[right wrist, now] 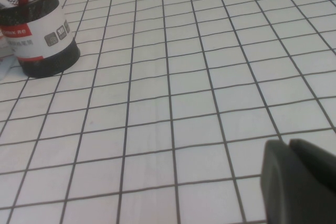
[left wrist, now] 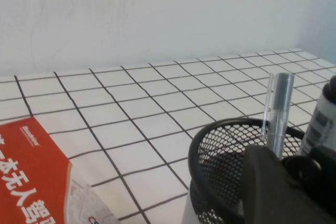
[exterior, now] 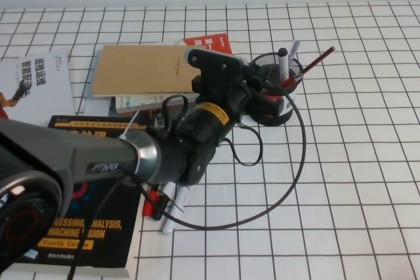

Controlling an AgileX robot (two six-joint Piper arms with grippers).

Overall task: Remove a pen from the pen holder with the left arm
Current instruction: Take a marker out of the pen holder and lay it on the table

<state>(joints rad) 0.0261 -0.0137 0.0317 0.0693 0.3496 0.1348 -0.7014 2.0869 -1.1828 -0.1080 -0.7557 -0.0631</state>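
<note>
My left gripper [exterior: 261, 84] sits at the mesh pen holder [exterior: 283, 104] on the white gridded tabletop [exterior: 354, 181]; jaws' opening: cannot tell (wrist hides them). Pens [exterior: 282, 65] stand inside. My right gripper [right wrist: 287, 156] hovers low, jaws together, empty. Plain white wall [left wrist: 157, 14] behind.

One pen holder [right wrist: 39, 40], one brown notebook [exterior: 141, 69], one red book [exterior: 210, 42]
</note>
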